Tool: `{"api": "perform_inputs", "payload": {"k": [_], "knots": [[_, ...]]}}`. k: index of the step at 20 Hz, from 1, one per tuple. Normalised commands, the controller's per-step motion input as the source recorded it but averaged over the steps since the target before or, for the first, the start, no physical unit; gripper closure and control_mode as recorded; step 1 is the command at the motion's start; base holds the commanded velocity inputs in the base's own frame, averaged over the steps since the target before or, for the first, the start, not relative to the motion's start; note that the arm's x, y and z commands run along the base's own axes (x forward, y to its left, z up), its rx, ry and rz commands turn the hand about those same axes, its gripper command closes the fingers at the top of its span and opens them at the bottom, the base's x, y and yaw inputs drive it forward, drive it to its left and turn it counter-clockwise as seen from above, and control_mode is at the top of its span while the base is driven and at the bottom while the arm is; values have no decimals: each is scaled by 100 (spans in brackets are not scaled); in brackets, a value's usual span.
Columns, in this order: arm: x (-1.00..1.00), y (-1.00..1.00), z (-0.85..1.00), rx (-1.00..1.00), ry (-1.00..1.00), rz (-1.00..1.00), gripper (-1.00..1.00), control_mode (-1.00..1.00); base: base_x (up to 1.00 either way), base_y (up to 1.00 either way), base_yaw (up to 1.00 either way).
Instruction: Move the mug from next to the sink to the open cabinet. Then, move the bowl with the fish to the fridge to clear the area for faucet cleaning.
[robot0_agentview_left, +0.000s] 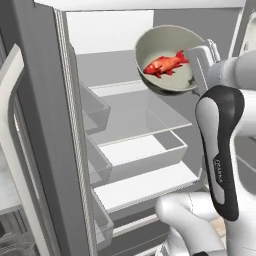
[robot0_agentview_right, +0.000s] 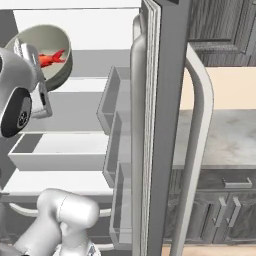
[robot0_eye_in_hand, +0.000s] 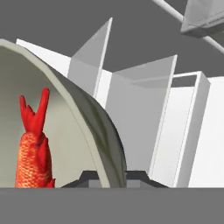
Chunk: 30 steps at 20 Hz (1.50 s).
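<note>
The second step of the task was in hand: the bowl with the fish was being carried into the fridge, whose door stood open on the right with its clear door bins facing the shelves. The tool was clamped together on the bowl's rim, 1 finger inside the wall and 1 outside, as the hand view showed with the rim running between the 2 dark tips. The bowl was held up in the air, tilted steeply so its mouth faced toward the cameras, level with the upper part of the white interior and above the upper shelf, touching nothing but the tool. The red-orange fish lay against the inner wall with its forked tail pointing toward the tool side, and at that tilt it seemed likely to slide out. The mug was not among the things in sight here, so that part could not be judged. The next move would call for levelling the bowl, easing it farther in over a flat shelf, lowering it until its base rested there, and only then parting the tool and drawing back clear of the shelves and the drawer below.
</note>
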Motion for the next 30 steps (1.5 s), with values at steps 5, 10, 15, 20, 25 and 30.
{"api": "perform_inputs", "payload": {"k": [5,10,15,20,25,30], "knots": [[25,0,0,1,9,0,100,-100,0,0,0],[57,0,6,24,14,0,100,-100,0,0,0],[20,0,-1,10,1,0,100,-100,0,0,0],[60,2,-1,1,0,0,100,-100,0,0,0],[96,18,0,0,0,-2,100,-100,0,0,0],[92,29,0,0,6,-1,100,-100,0,0,0]]}}
